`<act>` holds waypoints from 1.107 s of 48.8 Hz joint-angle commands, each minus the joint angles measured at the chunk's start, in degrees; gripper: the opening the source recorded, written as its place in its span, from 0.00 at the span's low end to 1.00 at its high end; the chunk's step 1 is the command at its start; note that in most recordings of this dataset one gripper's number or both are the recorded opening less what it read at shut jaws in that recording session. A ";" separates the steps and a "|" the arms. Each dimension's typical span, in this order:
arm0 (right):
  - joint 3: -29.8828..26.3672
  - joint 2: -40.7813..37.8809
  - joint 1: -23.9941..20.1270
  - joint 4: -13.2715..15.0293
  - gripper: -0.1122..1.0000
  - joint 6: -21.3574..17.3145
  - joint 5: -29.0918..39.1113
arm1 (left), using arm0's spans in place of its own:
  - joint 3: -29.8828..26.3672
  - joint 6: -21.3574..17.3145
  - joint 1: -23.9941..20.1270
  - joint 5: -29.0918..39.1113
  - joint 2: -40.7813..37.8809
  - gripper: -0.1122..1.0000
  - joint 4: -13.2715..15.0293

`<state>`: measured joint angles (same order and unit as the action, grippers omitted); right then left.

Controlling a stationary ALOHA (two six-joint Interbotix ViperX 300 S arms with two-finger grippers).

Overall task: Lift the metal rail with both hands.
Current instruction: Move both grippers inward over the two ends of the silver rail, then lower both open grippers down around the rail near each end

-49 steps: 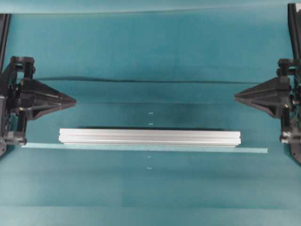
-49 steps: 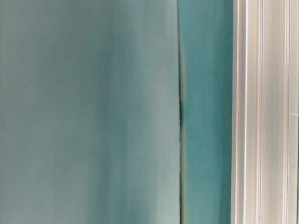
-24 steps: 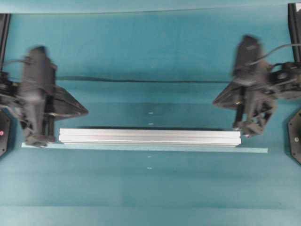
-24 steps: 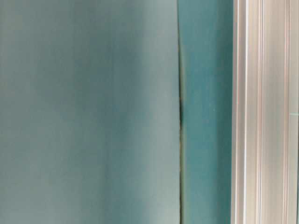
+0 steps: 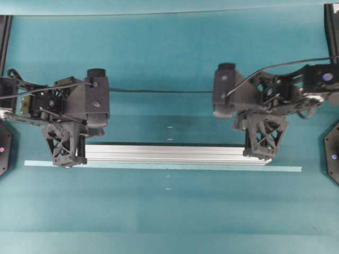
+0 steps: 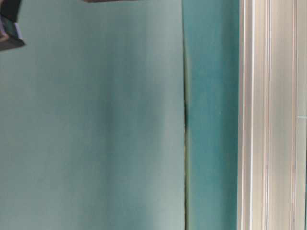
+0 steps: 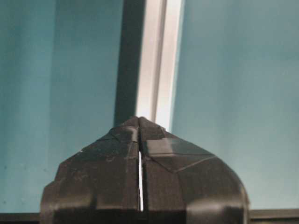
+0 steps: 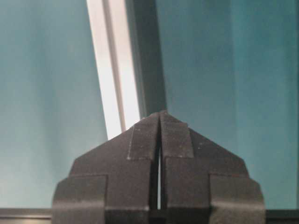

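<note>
The metal rail [image 5: 169, 154] is a long silver grooved bar lying flat across the middle of the teal table. My left gripper [image 5: 66, 154] hangs over the rail's left end and hides it. My right gripper [image 5: 259, 148] hangs over the rail's right end. In the left wrist view the gripper [image 7: 139, 119] is shut with its fingers pressed together, and the rail [image 7: 159, 56] runs away beyond its tips. In the right wrist view the gripper [image 8: 160, 113] is shut too, with the rail [image 8: 114, 60] beyond it, up and to the left. Neither gripper holds anything.
A thin pale teal tape strip [image 5: 286, 169] lies along the rail's near side and reaches past both ends. The table-level view shows the rail [image 6: 271, 115] close up at its right edge. Black arm bases [image 5: 332, 153] stand at the table's sides.
Both arms have swung in from the table's sides and now stand over the rail's two ends, fingers pointing down. The rail has not moved.
</note>
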<state>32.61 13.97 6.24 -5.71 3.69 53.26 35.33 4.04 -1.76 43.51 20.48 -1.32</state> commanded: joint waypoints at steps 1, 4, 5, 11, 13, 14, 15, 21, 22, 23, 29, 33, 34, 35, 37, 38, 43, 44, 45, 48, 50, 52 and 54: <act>-0.62 -0.79 -0.62 0.09 0.11 0.09 0.62 | -1.32 -0.97 0.70 0.00 0.35 0.05 -0.26; -0.62 -1.14 -0.79 0.09 0.13 0.18 0.62 | -1.32 -2.02 1.14 0.09 0.26 0.06 -0.26; -0.62 -1.23 -0.97 0.09 0.14 0.18 0.53 | -1.32 -2.11 1.32 0.09 0.18 0.06 -0.26; -0.70 -1.41 -1.76 0.09 0.24 1.14 0.35 | -1.41 -3.16 1.85 0.44 -0.97 0.14 -0.26; -0.70 -1.49 -2.02 0.09 0.30 1.41 0.35 | -1.32 -3.16 1.85 0.44 -1.32 0.19 -0.26; -0.70 -1.49 -2.20 0.09 0.34 1.49 0.44 | -1.32 -3.16 1.85 0.44 -1.49 0.22 -0.26; -0.70 -1.49 -2.37 0.09 0.38 1.58 0.35 | -1.23 -3.16 1.85 0.44 -1.67 0.26 -0.26; -0.44 -1.76 -2.46 0.53 0.72 1.58 -0.70 | -0.62 -2.64 1.67 0.18 -3.08 0.58 -0.26; -0.26 -1.93 -2.46 0.70 0.77 1.58 -0.97 | -0.62 -2.37 1.58 0.26 -3.34 0.63 -0.26; -0.09 -2.11 -2.55 0.97 0.82 1.67 -1.14 | -0.53 -2.20 1.49 0.26 -3.52 0.69 -0.26; 0.44 -2.99 -2.64 1.32 0.99 1.76 -1.85 | -0.79 -2.46 1.49 0.26 -4.57 0.95 -0.26; 0.53 -3.78 -2.64 1.41 0.99 1.67 -2.55 | -0.62 -2.37 1.49 0.00 -4.75 0.98 -0.26; 0.53 -3.96 -2.64 1.41 0.99 1.67 -2.72 | -0.53 -2.20 1.49 0.00 -4.83 0.97 -0.26; 0.53 -4.13 -2.64 1.41 0.99 1.49 -2.99 | -0.44 -2.11 1.49 0.00 -4.83 0.97 -0.26; 0.53 -4.39 -2.64 1.32 0.99 1.23 -3.25 | -0.35 -1.93 1.58 0.09 -5.19 0.97 -0.26; 0.53 -4.57 -2.64 1.41 0.99 1.23 -3.43 | -0.26 -1.85 1.58 0.00 -5.27 0.98 -0.26; 0.70 -5.36 -2.64 1.41 1.00 1.23 -4.31 | 0.26 -0.97 1.67 -0.09 -6.42 0.99 -0.26; 0.70 -5.54 -2.64 1.41 1.00 1.23 -4.48 | 0.26 -0.79 1.67 -0.18 -6.77 0.99 -0.26; 0.79 -5.63 -2.64 1.32 1.00 1.23 -4.57 | 0.35 -0.62 1.67 -0.26 -6.94 0.99 -0.26; 0.79 -5.98 -2.90 1.32 1.00 1.23 -4.92 | 0.44 -0.44 1.76 -0.97 -7.91 0.99 -0.26; 0.79 -6.15 -3.16 1.32 1.00 1.23 -5.01 | 0.44 -0.44 1.85 -1.58 -8.44 0.99 -0.26; 0.88 -6.33 -3.43 1.23 1.00 1.14 -5.01 | 0.44 -0.44 1.93 -2.11 -8.88 0.99 -0.18; 1.05 -6.59 -3.60 1.23 1.00 1.14 -5.10 | 0.44 -0.44 1.93 -2.55 -9.40 0.99 -0.26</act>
<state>33.75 8.00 3.25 -4.39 4.92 48.60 36.21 3.52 -0.09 41.92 11.34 -1.49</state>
